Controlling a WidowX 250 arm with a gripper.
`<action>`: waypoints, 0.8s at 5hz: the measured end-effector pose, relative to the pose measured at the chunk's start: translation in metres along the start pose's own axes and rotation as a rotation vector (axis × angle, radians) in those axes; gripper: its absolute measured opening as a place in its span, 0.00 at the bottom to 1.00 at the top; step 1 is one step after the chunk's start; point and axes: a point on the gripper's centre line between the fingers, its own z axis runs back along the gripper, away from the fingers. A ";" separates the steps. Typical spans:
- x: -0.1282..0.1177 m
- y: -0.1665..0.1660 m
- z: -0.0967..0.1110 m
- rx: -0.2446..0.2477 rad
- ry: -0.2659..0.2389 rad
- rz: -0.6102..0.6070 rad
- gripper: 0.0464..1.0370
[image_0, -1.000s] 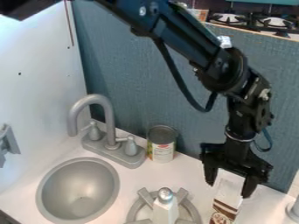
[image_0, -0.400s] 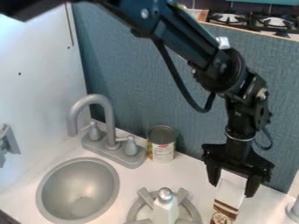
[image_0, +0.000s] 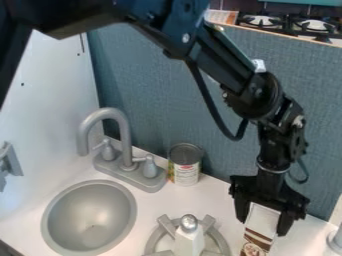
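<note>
At the lower right of the camera view, the black gripper (image_0: 263, 225) points down with its fingers apart, one on each side of the upper part of a white and brown carton (image_0: 258, 239). The carton stands upright on the white counter; whether the fingers touch its sides I cannot tell. To the left of the carton, a white bottle-like object with a silver round top (image_0: 190, 236) stands on a grey burner grate (image_0: 157, 240).
A food can (image_0: 184, 165) stands by the blue back wall. To its left are the grey faucet (image_0: 123, 150) and the round sink basin (image_0: 89, 217). A grey and white object (image_0: 335, 240) is at the right edge.
The gripper has come down over the carton, its fingers now beside the upper part. The upper arm has swung lower across the top left. The carton has stayed in place.
</note>
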 end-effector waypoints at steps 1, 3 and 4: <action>0.001 -0.002 -0.003 -0.010 0.015 -0.004 0.78; 0.004 -0.006 0.013 -0.081 0.069 -0.063 0.78; -0.002 -0.002 0.065 -0.092 -0.017 -0.067 0.78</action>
